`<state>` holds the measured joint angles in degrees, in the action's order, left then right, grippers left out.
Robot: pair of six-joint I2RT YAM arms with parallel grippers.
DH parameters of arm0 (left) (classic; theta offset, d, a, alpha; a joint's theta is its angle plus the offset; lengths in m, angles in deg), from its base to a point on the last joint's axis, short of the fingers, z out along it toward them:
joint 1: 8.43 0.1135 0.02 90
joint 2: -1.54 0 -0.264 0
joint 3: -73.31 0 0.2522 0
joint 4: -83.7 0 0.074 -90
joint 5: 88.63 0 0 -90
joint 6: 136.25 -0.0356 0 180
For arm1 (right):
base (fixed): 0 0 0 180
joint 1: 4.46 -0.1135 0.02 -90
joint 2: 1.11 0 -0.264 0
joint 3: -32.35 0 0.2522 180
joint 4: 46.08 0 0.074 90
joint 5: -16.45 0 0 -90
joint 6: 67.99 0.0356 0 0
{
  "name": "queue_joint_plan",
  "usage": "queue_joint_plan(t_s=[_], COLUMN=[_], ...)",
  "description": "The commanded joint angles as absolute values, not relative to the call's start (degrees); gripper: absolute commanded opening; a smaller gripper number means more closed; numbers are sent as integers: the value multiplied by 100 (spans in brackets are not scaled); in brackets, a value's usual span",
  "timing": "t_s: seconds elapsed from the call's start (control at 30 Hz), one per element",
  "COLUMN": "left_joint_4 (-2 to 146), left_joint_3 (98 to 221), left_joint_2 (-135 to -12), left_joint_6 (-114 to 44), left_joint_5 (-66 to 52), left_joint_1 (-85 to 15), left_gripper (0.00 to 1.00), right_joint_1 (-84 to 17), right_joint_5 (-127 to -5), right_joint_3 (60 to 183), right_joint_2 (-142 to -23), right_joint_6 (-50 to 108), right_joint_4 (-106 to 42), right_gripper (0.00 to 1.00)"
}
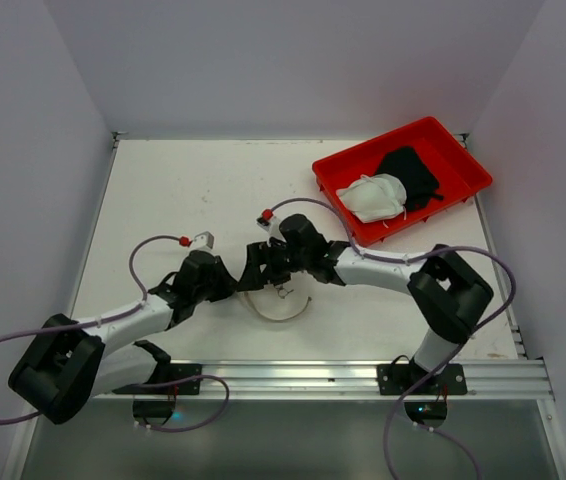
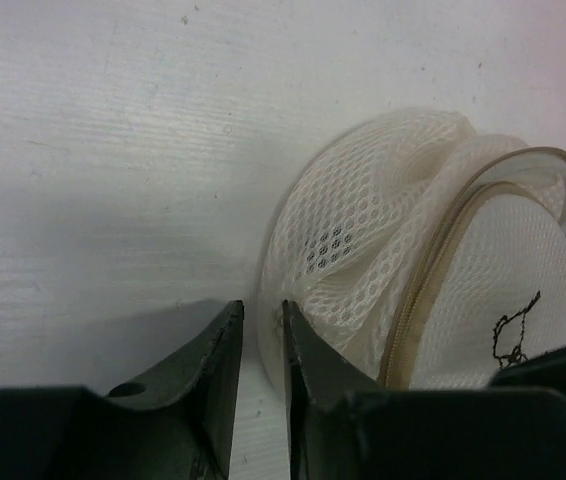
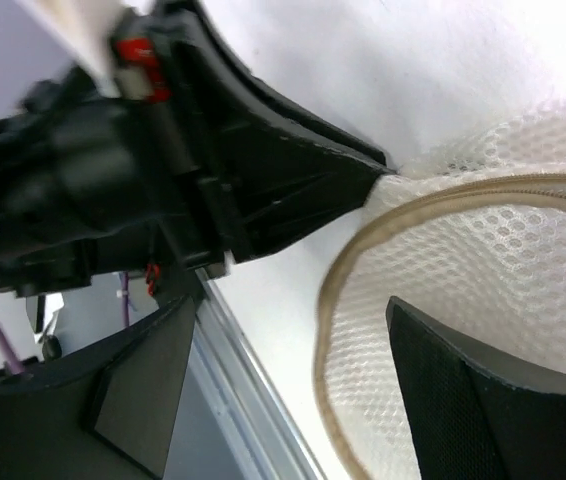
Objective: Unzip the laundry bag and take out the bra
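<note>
The laundry bag [image 1: 281, 305] lies collapsed on the white table between my two grippers. It is white mesh with a tan zipper band [image 2: 433, 290] and a small dark mark [image 2: 513, 330]. My left gripper [image 2: 263, 315] is slightly open by the bag's mesh edge at its left side. The right wrist view shows its fingers [image 3: 358, 175] at the mesh. My right gripper [image 3: 293, 308] is open wide just above the bag [image 3: 503, 270], one finger over the mesh and the other over the table edge. I cannot tell whether a bra is inside.
A red tray [image 1: 373, 143] stands at the back right and holds a white padded item [image 1: 373, 197] and a black cloth [image 1: 411, 175]. An aluminium rail [image 1: 363, 375] runs along the near table edge. Walls enclose the table on three sides.
</note>
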<state>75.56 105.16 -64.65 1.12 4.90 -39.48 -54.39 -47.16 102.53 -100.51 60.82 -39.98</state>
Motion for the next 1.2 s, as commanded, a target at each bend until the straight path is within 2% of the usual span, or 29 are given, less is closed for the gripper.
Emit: queue_joint_plan(t_s=[0.0,0.1,0.2,0.23,0.3,0.33,0.43,0.5,0.67,0.9,1.17], left_joint_4=[7003,6459,6072,5984,5694,5588,5193,4850,4016,3224,2626], left_joint_3=[10930,11229,11554,11642,11949,12063,12555,12942,13829,14849,15378], left_joint_2=[-6131,-5973,-5718,-5587,-5376,-5305,-5059,-4944,-4435,-3644,-2800], left_joint_6=[77,-28,-195,-309,-459,-642,-1020,-1206,-1715,-2137,-2542], left_joint_5=[831,1068,1366,1419,1499,1525,1587,1674,2209,2597,3063], left_joint_1=[-3981,-3972,-3937,-3911,-3719,-3639,-3314,-3086,-2961,-2953,-2953], left_gripper=[27,38,55,66,75,83,95,99,100,100,100], right_joint_1=[-5430,-5386,-5132,-5018,-4552,-4359,-3647,-3129,-2197,-2134,-2134], right_joint_5=[-5175,-5586,-6201,-6282,-6379,-6441,-6974,-7223,-8222,-9358,-9527], right_joint_3=[10849,11201,11500,11545,11572,11545,11414,11335,11220,11220,11027], right_joint_2=[-9305,-8971,-8726,-8664,-8349,-8207,-7505,-7118,-5600,-3550,-1861], right_joint_6=[5541,5392,5286,5269,5260,5260,5129,5032,4592,4047,3546], right_joint_4=[-3366,-2785,-2144,-2003,-1660,-1581,-1229,-922,-193,397,652], right_gripper=[80,82,85,86,89,90,95,99,99,99,99])
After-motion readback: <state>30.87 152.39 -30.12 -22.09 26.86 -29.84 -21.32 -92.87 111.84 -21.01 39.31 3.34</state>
